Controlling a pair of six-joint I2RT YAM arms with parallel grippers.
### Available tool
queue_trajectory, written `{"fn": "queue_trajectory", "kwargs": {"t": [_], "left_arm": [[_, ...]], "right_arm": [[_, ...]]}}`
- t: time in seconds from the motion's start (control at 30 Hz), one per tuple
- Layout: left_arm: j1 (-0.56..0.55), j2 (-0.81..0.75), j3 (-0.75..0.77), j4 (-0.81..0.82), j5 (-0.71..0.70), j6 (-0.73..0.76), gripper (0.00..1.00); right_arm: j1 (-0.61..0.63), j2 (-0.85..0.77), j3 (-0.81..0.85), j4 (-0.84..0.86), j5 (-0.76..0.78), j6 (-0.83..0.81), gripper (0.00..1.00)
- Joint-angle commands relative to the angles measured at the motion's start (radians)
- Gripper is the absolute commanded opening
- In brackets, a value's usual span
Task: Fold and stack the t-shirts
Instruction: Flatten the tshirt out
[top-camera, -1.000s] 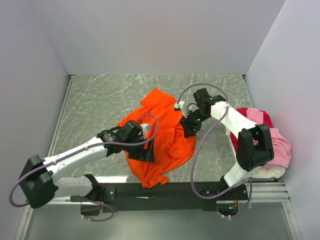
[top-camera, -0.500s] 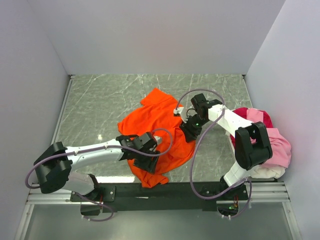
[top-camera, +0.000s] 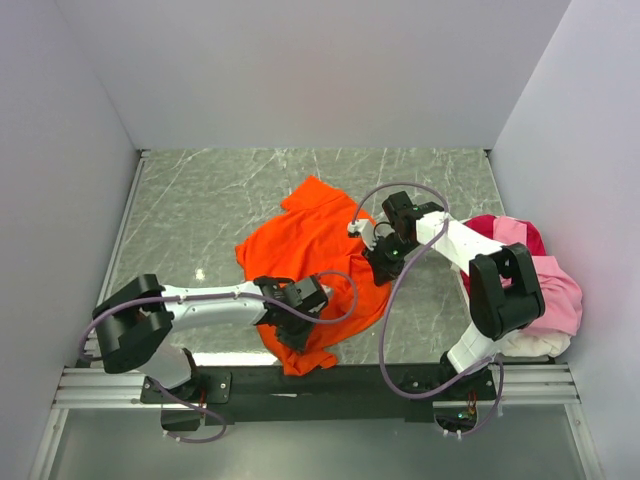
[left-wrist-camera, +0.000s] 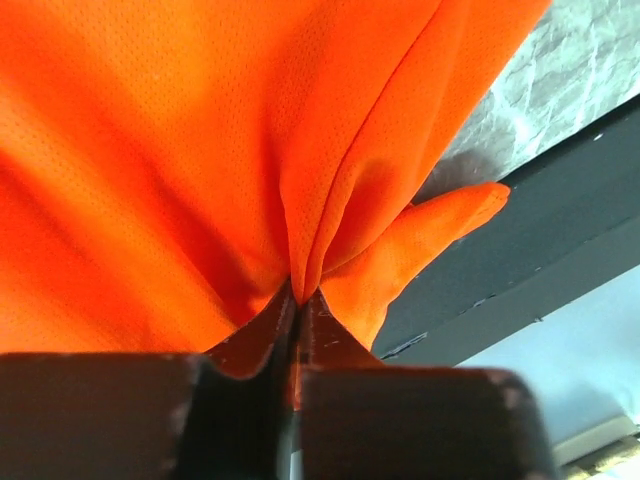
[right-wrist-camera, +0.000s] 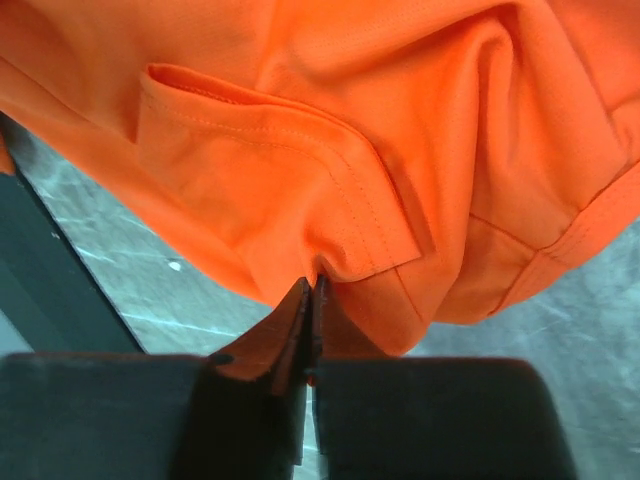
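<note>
A bright orange t-shirt (top-camera: 315, 240) lies crumpled in the middle of the marble table. My left gripper (top-camera: 288, 338) pinches its near edge, jaws shut on a fold of orange cloth (left-wrist-camera: 300, 240) in the left wrist view (left-wrist-camera: 298, 296). My right gripper (top-camera: 378, 268) is shut on the shirt's right edge; the right wrist view shows a hemmed fold (right-wrist-camera: 340, 215) caught between the tips (right-wrist-camera: 313, 290). More t-shirts, light pink (top-camera: 560, 290), magenta-red (top-camera: 500, 228) and white (top-camera: 535, 345), are heaped at the right.
The black rail (top-camera: 330, 380) runs along the table's near edge, just below the left gripper. White walls enclose the table on the left, back and right. The right arm's base (top-camera: 470, 350) stands against the heap of shirts.
My left gripper moved toward the near edge and closed on the shirt's hem. My right gripper shifted slightly and closed on the shirt's right edge. Both were open before.
</note>
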Motion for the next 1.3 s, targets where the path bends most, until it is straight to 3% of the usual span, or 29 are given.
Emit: {"fn": "queue_trajectory", "kwargs": {"t": [0.0, 0.1, 0.27, 0.6, 0.73, 0.87, 1.03, 1.13, 1.17, 1.23, 1.27], "left_arm": [[-0.01, -0.019, 0.064, -0.012, -0.06, 0.005, 0.02], [-0.01, -0.071, 0.116, -0.086, -0.161, 0.016, 0.01], [-0.01, -0.195, 0.344, -0.186, -0.228, 0.097, 0.01], [-0.021, -0.154, 1.052, -0.301, -0.082, 0.271, 0.01], [-0.024, -0.169, 1.198, -0.278, -0.03, 0.286, 0.0], [-0.021, -0.258, 1.134, -0.211, -0.076, 0.307, 0.0], [0.029, -0.401, 0.838, -0.105, -0.323, 0.297, 0.0], [0.274, -0.422, 0.66, -0.043, -0.241, 0.234, 0.0], [0.447, -0.419, 0.559, 0.019, -0.178, 0.217, 0.0], [0.58, -0.343, 0.488, 0.09, -0.098, 0.203, 0.0], [0.696, -0.294, 0.459, 0.128, -0.068, 0.202, 0.01]], "right_arm": [[-0.001, -0.028, 0.004, -0.018, -0.011, 0.003, 0.01], [-0.019, -0.114, 0.061, -0.032, 0.029, 0.014, 0.0], [-0.093, -0.27, 0.342, -0.104, 0.046, 0.035, 0.0], [-0.151, -0.493, 0.863, 0.023, 0.155, 0.115, 0.0], [-0.157, -0.513, 0.98, 0.141, 0.19, 0.182, 0.0], [-0.159, -0.481, 1.046, 0.2, 0.137, 0.244, 0.0], [-0.154, -0.324, 1.025, 0.24, 0.038, 0.339, 0.0], [-0.139, -0.237, 0.891, 0.361, 0.036, 0.388, 0.0], [-0.131, -0.174, 0.844, 0.39, 0.049, 0.394, 0.0], [-0.116, -0.088, 0.836, 0.462, 0.081, 0.428, 0.0], [-0.11, 0.028, 0.872, 0.479, 0.101, 0.439, 0.0]]}}
